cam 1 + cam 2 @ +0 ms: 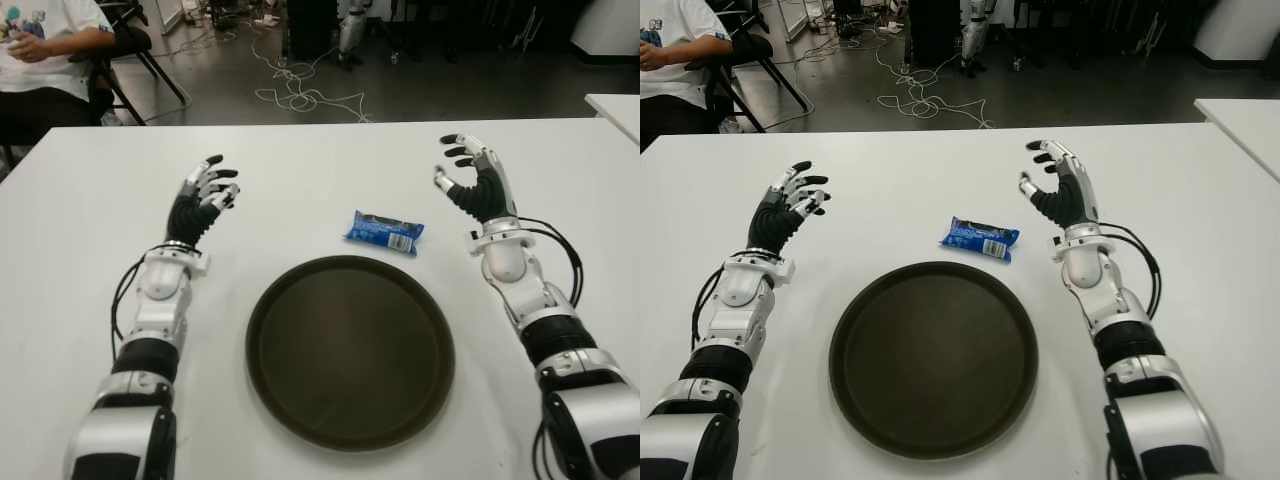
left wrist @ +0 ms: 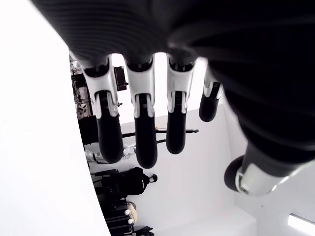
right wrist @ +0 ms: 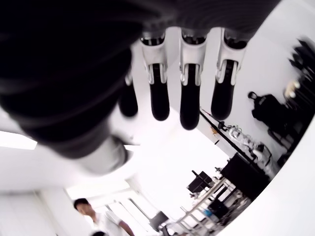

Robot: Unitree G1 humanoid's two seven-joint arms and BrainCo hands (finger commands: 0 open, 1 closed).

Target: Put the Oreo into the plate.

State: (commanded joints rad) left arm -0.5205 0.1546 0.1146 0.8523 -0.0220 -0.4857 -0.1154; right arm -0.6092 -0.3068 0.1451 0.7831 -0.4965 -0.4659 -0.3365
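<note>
Nearest you sits the round dark plate (image 1: 350,350) with its raised rim, flat on the white desk (image 1: 90,220) and centred between your two forearms; its near rim comes close to the desk's front edge, while bare desk lies open on either side of it. Just beyond its far rim, a little to the right of centre and not touching it, you have the Oreo (image 1: 384,231), a small blue packet lying flat with its long side roughly parallel to the rim. Your right hand (image 1: 472,180) is raised upright to the right of the packet, near it but apart, palm turned inward, fingers spread and slightly curved, thumb out, holding nothing; its wrist view shows the fingers hanging loose with only the room behind them. Your left hand (image 1: 205,195) is up on the far left, well apart from the packet and the plate, fingers loosely extended and pointing forward, also holding nothing. You have plenty of clear desk beyond both hands up to the far edge. Past that edge you can see cables (image 1: 300,95) on the floor, a seated person (image 1: 45,50) at the far left, and the corner of a second desk (image 1: 615,105) at the far right.
</note>
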